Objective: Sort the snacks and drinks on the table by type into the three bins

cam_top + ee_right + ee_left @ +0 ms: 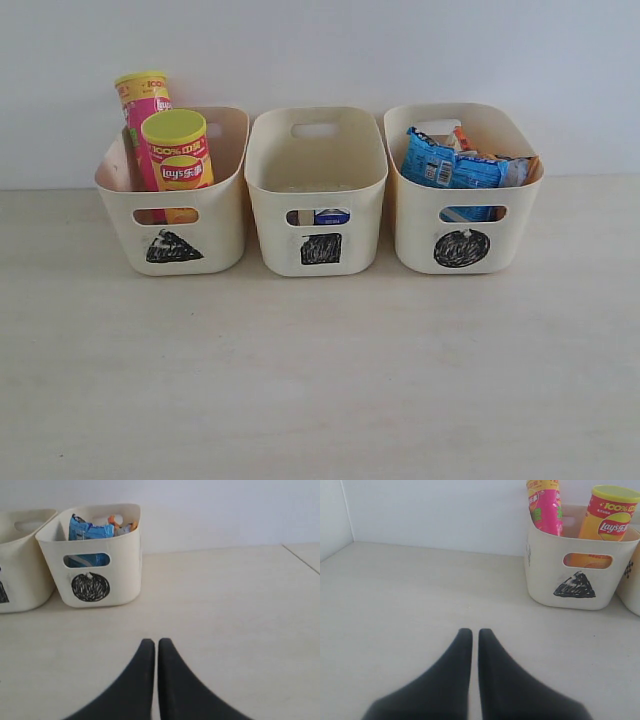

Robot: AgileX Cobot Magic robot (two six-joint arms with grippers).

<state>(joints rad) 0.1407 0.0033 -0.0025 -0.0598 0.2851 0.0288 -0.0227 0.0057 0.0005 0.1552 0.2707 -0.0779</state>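
Desk: triangle bin at ten o'clock holds pink tube and yellow-red tube; square bin at twelve, blue-and-white carton; circle bin at two, blue bag. Left gripper and right gripper pinched together, empty.

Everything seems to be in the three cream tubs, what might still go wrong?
The pink chip tube and the yellow-red chip tube stand far above the rim of the cream triangle-marked tub; a bump might tip them out.
The blue crinkly bag pokes over the rim of the circle-marked tub and might slide off.
Through the slot of the square-marked tub only a blue-and-white carton shows clearly; the other drink is unconfirmed.
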